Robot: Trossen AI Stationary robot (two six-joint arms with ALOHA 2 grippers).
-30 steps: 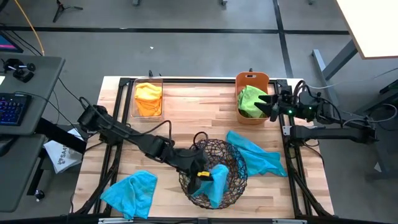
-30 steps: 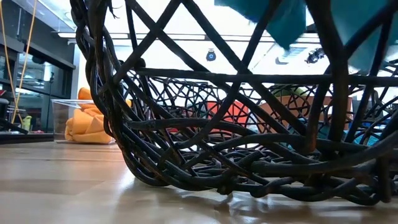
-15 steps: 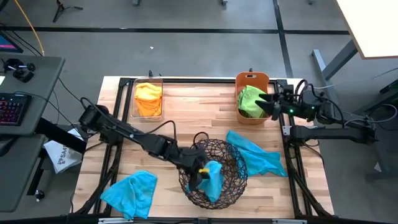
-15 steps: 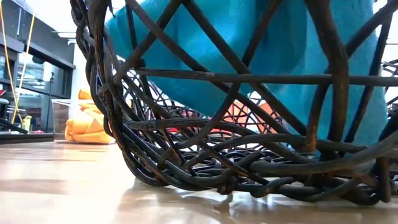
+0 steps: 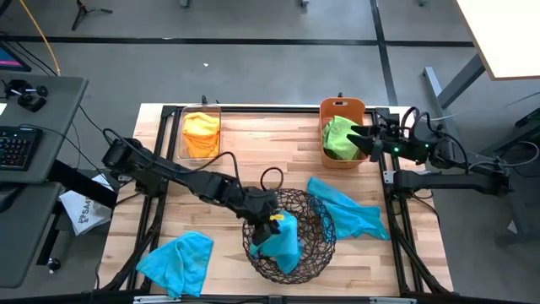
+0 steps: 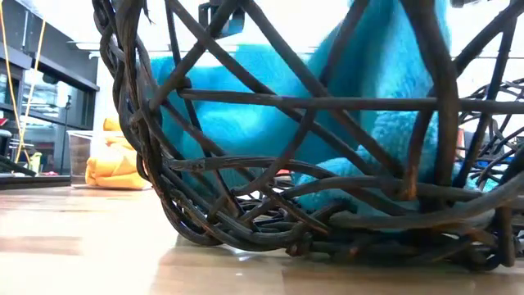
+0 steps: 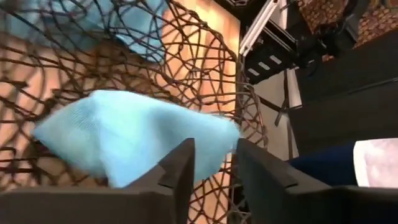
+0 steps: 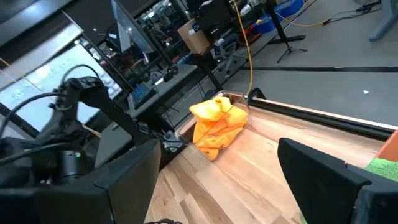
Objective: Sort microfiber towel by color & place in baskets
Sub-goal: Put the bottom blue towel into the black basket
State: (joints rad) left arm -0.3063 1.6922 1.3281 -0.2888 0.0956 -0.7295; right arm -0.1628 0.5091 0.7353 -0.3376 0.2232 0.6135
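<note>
1. the left jaws (image 5: 272, 226) hang over the round wire bowl (image 5: 316, 253), at the side of it nearer the left arm, and they stand parted with nothing between them.
2. a blue towel (image 5: 283, 241) lies inside the wire bowl right beneath and just ahead of the left jaws; in the left wrist view the same towel (image 7: 130, 137) sits on the mesh beyond the two dark fingers (image 7: 180, 168), apart from them.
3. in the low view that towel (image 6: 327, 164) rests against the bottom and wall of the bowl (image 6: 147, 164).
4. a second blue towel (image 5: 348, 208) lies on the tabletop (image 5: 253, 152) on the far side of the bowl from the left jaws, one edge touching the bowl's rim.
5. a third blue towel (image 5: 177, 260) lies on the tabletop well apart from the left jaws, on the left arm's side of the bowl, near the front edge.
6. the right jaws (image 5: 358, 141) hover at the rim of the orange bin (image 5: 342, 108), spread wide and empty.
7. a green towel (image 5: 338, 135) sits in the orange bin, just beside the right jaws.
8. an orange towel (image 5: 202, 133) fills the clear bin (image 5: 201, 110), far from both jaws; the right wrist view shows this towel (image 8: 216, 124) straight ahead across the tabletop.
</note>
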